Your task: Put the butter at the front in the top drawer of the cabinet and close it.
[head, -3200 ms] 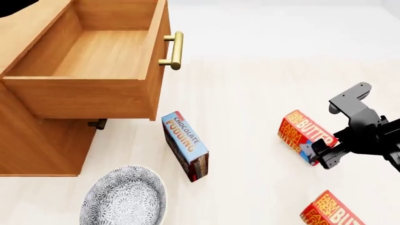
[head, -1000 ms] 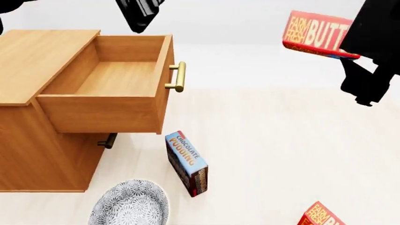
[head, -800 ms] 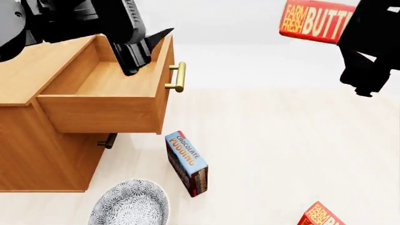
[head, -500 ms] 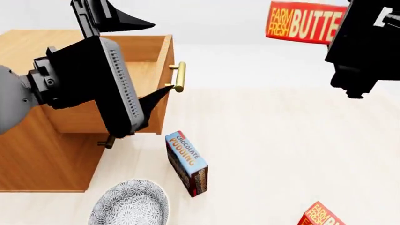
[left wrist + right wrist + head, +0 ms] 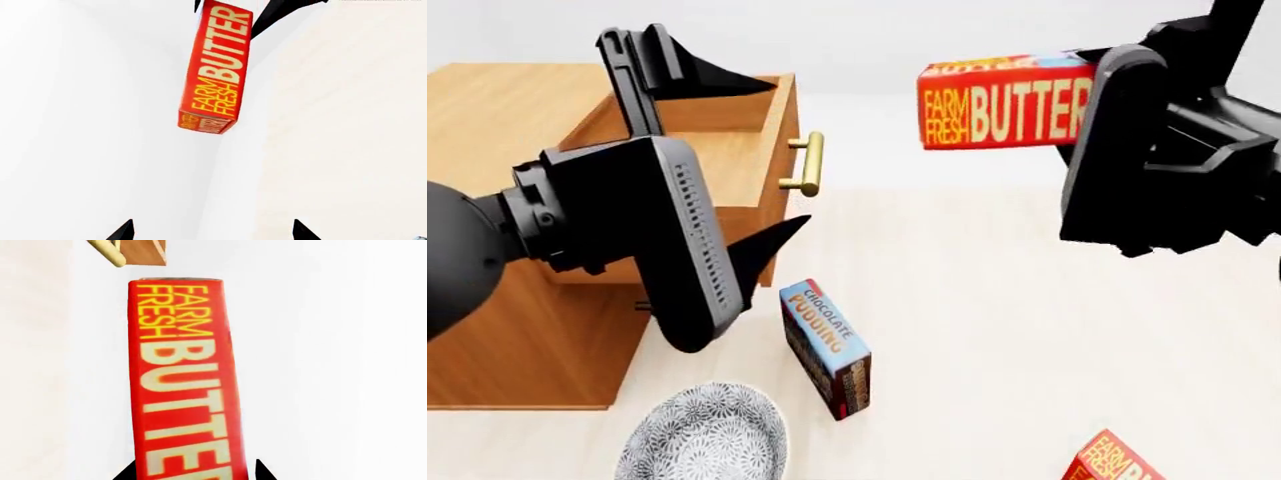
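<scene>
A bare simulated room: pale floor [image 5: 1001, 350], blank white walls, one wooden cabinet [image 5: 494, 130].

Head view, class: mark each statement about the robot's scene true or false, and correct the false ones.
1. The right gripper holds the butter in the air. True.
2. The top drawer is shut. False: it stands pulled out.
3. The chocolate pudding box lies inside the drawer. False: it is on the floor below.
4. A second butter carton lies on the floor. True.
5. The left gripper has its jaws spread with nothing between them. True.
</scene>
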Robot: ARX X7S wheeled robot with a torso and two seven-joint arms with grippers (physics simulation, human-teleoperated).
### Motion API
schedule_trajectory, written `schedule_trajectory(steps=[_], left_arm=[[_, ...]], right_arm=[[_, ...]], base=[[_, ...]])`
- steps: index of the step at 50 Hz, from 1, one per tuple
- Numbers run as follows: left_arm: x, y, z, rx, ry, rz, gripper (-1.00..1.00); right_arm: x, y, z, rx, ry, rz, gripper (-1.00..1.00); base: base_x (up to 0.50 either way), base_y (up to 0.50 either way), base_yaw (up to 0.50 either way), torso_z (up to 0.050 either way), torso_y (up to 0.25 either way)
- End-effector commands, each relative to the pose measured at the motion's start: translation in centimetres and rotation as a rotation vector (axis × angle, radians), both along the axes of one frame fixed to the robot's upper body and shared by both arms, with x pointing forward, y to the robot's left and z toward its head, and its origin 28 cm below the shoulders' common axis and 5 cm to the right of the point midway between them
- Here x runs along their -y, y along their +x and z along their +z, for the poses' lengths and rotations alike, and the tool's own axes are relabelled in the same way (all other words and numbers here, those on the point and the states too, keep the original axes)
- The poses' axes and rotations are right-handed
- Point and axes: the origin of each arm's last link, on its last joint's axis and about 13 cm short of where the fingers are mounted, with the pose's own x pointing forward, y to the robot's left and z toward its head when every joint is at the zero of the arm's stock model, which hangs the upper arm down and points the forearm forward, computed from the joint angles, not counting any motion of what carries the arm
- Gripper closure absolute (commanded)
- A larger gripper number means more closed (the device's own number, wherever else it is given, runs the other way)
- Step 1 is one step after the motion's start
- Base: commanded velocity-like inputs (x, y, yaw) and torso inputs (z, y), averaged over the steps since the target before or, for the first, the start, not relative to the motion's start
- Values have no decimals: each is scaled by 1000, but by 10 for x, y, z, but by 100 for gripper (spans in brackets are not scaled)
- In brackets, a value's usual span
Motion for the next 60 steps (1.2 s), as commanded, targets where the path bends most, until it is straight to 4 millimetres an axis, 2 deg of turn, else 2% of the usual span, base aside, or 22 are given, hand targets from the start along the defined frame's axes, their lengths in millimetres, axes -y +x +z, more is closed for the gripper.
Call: schedule_trajectory(steps=[1, 30, 42, 60], left_arm=[[3, -1, -2, 1, 5, -17, -100], [10, -1, -12, 14, 14, -52, -100], [10, 4, -13, 66, 6, -38, -100], [9, 4, -16, 69, 27, -32, -100]], right_arm=[[-17, -14, 13, 163, -87, 102, 100], [-42, -26, 16, 113, 16, 256, 100], [-47, -30, 15, 56, 80, 285, 100], [-49, -35, 14, 43, 60, 298, 100]], base=[[0, 0, 0, 0, 0], [0, 0, 0, 0, 1], [0, 0, 0, 1, 1], [0, 0, 0, 1, 1]])
